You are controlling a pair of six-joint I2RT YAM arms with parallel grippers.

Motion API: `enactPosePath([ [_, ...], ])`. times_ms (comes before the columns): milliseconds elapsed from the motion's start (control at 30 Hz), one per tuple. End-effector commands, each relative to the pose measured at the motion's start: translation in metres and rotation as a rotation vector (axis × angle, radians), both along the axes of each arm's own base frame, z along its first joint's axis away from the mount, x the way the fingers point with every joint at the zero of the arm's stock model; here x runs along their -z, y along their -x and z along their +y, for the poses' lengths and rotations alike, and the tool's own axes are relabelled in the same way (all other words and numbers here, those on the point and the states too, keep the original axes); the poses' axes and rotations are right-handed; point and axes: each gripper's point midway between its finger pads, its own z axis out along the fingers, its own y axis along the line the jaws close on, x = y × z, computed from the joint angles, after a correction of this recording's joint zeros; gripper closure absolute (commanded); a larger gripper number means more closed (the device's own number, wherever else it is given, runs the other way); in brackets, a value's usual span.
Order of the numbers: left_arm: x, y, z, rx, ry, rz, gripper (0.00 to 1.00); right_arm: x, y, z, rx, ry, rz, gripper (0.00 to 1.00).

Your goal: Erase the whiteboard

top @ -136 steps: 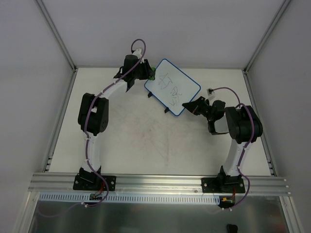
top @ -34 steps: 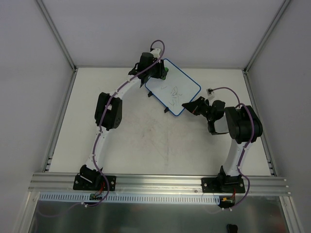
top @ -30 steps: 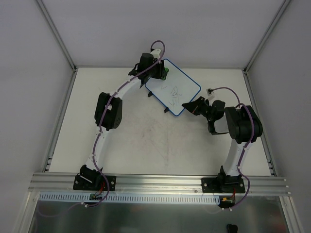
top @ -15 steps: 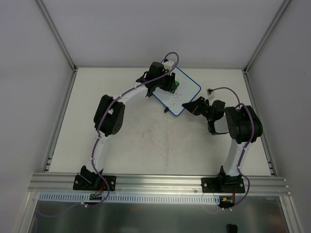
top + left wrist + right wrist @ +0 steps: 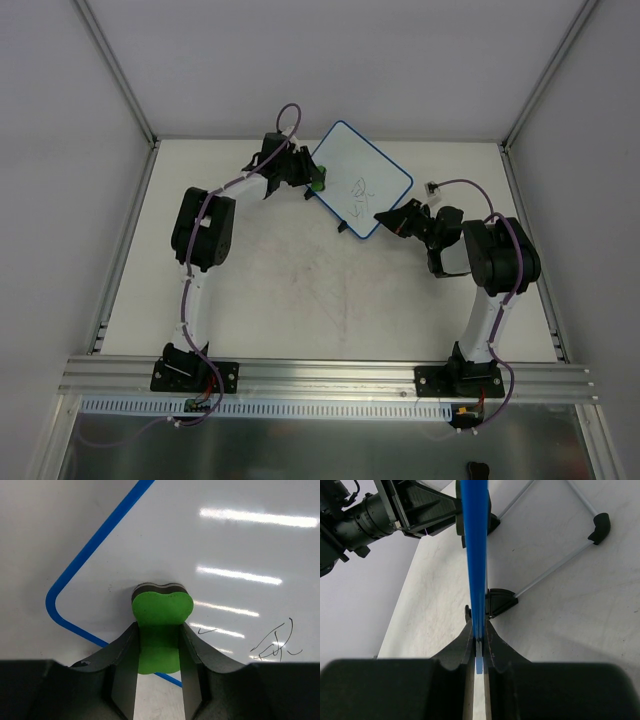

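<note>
Whiteboard (image 5: pixel 365 175) near tabletop's (image 5: pixel 300 290) far edge, left gripper (image 5: pixel 158 630) clamping eraser (image 5: pixel 162 611) on its corner, right gripper (image 5: pixel 478 630) pinching rim, face in plain view, still marked

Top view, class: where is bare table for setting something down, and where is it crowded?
Bare table: widest between the two arms, nearer than the whiteboard; also a strip left of the left arm. Crowded: far centre, left gripper with eraser, right gripper clamping the whiteboard.
</note>
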Motion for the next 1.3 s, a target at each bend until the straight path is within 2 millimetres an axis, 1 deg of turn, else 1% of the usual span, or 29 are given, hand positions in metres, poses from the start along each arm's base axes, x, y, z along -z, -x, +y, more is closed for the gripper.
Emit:
enactPosePath([
  [0, 0.012, 0.012, -0.007, -0.048, -0.017, 0.039, 1.00, -0.068, -0.004, 0.004, -0.023, -0.022, -0.309, 0.98],
  [67, 0.011, 0.015, -0.012, -0.033, -0.035, 0.023, 1.00, -0.068, -0.003, 0.004, -0.025, -0.022, -0.309, 0.98],
  [167, 0.006, 0.020, -0.026, 0.003, -0.087, -0.033, 1.00, -0.067, -0.004, 0.004, -0.023, -0.024, -0.305, 0.98],
  [200, 0.005, 0.023, -0.036, 0.018, -0.121, -0.065, 1.00, -0.068, -0.004, 0.004, -0.025, -0.024, -0.307, 0.98],
  [267, 0.001, 0.026, -0.046, 0.033, -0.146, -0.096, 1.00, -0.068, -0.004, 0.003, -0.020, -0.023, -0.306, 0.98],
  [300, 0.002, 0.032, -0.055, 0.056, -0.166, -0.106, 1.00, -0.068, -0.004, 0.003, -0.022, -0.023, -0.306, 0.99],
  [400, -0.003, 0.043, -0.069, 0.109, -0.204, -0.155, 1.00, -0.068, -0.004, 0.003, -0.022, -0.023, -0.306, 0.99],
  [433, -0.006, 0.051, -0.082, 0.140, -0.215, -0.177, 1.00, -0.068, -0.004, 0.003, -0.022, -0.024, -0.305, 0.99],
  [500, -0.011, 0.059, -0.099, 0.210, -0.224, -0.219, 1.00, -0.068, -0.004, 0.003, -0.025, -0.025, -0.304, 0.99],
  [533, -0.010, 0.064, -0.107, 0.242, -0.221, -0.225, 1.00, -0.068, -0.004, 0.003, -0.025, -0.025, -0.304, 0.99],
  [567, -0.010, 0.073, -0.119, 0.284, -0.212, -0.230, 1.00, -0.067, -0.004, 0.004, -0.026, -0.026, -0.302, 0.99],
  [633, -0.010, 0.082, -0.132, 0.347, -0.211, -0.246, 1.00, -0.068, -0.004, 0.003, -0.025, -0.026, -0.305, 0.99],
  [667, -0.012, 0.090, -0.140, 0.377, -0.209, -0.255, 1.00, -0.069, -0.004, 0.004, -0.026, -0.027, -0.308, 0.99],
  [733, -0.013, 0.096, -0.145, 0.408, -0.235, -0.284, 1.00, -0.069, -0.005, 0.004, -0.026, -0.028, -0.307, 0.99],
  [800, -0.017, 0.104, -0.154, 0.456, -0.243, -0.318, 1.00, -0.067, -0.005, 0.004, -0.028, -0.027, -0.304, 0.99],
  [900, -0.016, 0.110, -0.162, 0.503, -0.248, -0.338, 1.00, -0.067, -0.004, 0.004, -0.028, -0.028, -0.299, 0.99],
  [1000, -0.015, 0.109, -0.161, 0.486, -0.291, -0.345, 1.00, -0.068, -0.005, 0.004, -0.026, -0.027, -0.303, 0.99],
  [1033, -0.012, 0.101, -0.153, 0.431, -0.333, -0.341, 1.00, -0.068, -0.005, 0.003, -0.026, -0.028, -0.304, 0.99],
  [1067, -0.010, 0.097, -0.147, 0.401, -0.354, -0.328, 1.00, -0.067, -0.005, 0.003, -0.025, -0.028, -0.302, 0.99],
  [1133, -0.008, 0.086, -0.135, 0.346, -0.356, -0.298, 1.00, -0.068, -0.006, 0.003, -0.025, -0.028, -0.302, 0.99],
  [1233, -0.003, 0.080, -0.123, 0.287, -0.332, -0.220, 1.00, -0.067, -0.005, 0.004, -0.028, -0.029, -0.300, 0.99],
  [1267, -0.003, 0.073, -0.116, 0.253, -0.330, -0.209, 1.00, -0.068, -0.006, 0.003, -0.026, -0.029, -0.301, 0.99],
])
